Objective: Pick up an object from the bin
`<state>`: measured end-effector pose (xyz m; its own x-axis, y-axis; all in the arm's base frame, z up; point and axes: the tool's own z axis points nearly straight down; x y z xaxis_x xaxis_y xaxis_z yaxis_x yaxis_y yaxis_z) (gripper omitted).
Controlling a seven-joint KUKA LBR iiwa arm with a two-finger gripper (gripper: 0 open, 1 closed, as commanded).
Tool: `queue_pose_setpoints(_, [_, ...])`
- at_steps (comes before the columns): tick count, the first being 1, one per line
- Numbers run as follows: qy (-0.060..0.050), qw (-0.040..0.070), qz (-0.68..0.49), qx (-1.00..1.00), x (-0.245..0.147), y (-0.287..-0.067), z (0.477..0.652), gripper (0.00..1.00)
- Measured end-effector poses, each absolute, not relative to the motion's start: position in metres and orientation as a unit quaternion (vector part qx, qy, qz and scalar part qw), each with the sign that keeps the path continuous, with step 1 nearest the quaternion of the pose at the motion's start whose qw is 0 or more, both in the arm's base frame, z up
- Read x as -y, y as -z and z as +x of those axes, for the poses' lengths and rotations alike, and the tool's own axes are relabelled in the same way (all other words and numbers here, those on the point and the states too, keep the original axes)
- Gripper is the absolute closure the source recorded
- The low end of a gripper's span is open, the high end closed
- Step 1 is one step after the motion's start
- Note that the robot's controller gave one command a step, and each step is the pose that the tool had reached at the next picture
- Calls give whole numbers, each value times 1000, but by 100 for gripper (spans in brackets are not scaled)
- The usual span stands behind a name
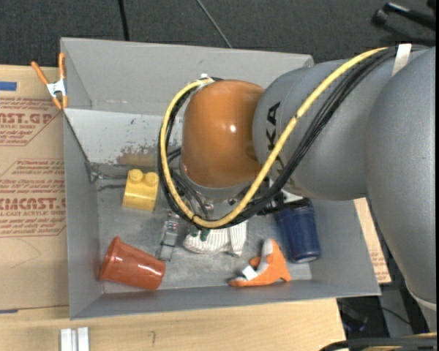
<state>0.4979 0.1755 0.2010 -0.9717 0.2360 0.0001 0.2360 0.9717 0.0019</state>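
Your arm point(351, 137) comes in from the right and bends down into the grey bin point(132, 123). Its round orange cover point(219, 134) sits over the middle of the bin floor, with yellow and black cables point(307, 115) looped around it. The gripper point(205, 221) hangs below that cover and is mostly hidden by it, so you cannot tell whether it is spread wide, narrowed, or gripping anything.

Directly under the gripper is 1 white ribbed thing point(218, 240), soft-looking. It lies on the bin floor near the middle, a little toward the front wall, and its upper part is covered by the robot's wrist. You cannot tell whether the gripper touches it.

5 other things lie around it:
- A small dark piece point(168, 238) is just beside the white thing, on its left.
- A yellow block point(140, 189) with studs on top sits further left, toward the back.
- An orange cup point(130, 265) lies on its side in the front left corner.
- An orange and white clip point(262, 270) rests against the front wall, just right of the white thing.
- A dark blue can point(298, 231) stands tilted on the right, close to the clip.
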Motion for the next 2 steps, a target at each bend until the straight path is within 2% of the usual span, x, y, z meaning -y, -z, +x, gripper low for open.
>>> queue_pose_setpoints(1, [-1,-1,140,-990,-143,-230,510,0])
queue_pose_setpoints(2, [-1,4,148,-989,-101,-218,517,0])
